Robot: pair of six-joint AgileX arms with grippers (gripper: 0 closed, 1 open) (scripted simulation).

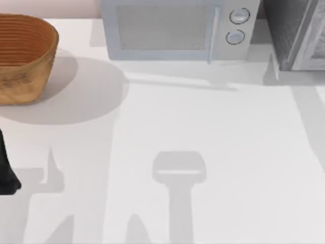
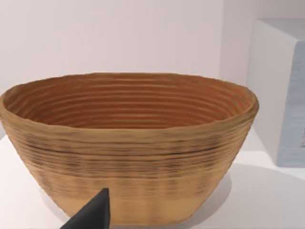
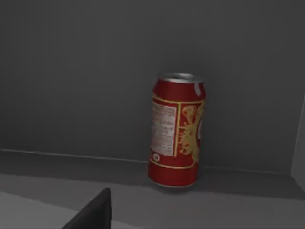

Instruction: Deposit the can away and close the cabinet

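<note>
Can (image 3: 177, 130) is standing upright inside a dark grey compartment, near its back wall, probably the cabinet (image 1: 297, 33) sitting just right of the microwave (image 1: 177, 29). It is looking light, rigid and slick-sided, easily dented, so a hold around the mid-body would suit it. Its pale label patch is carrying fine print too small to read, beside gold decoration. One right gripper finger (image 3: 93, 212) is showing apart from the can; whether the fingers are spread I cannot tell. The left gripper (image 2: 90, 214) is facing the basket (image 2: 128, 143), left of the microwave.
</note>
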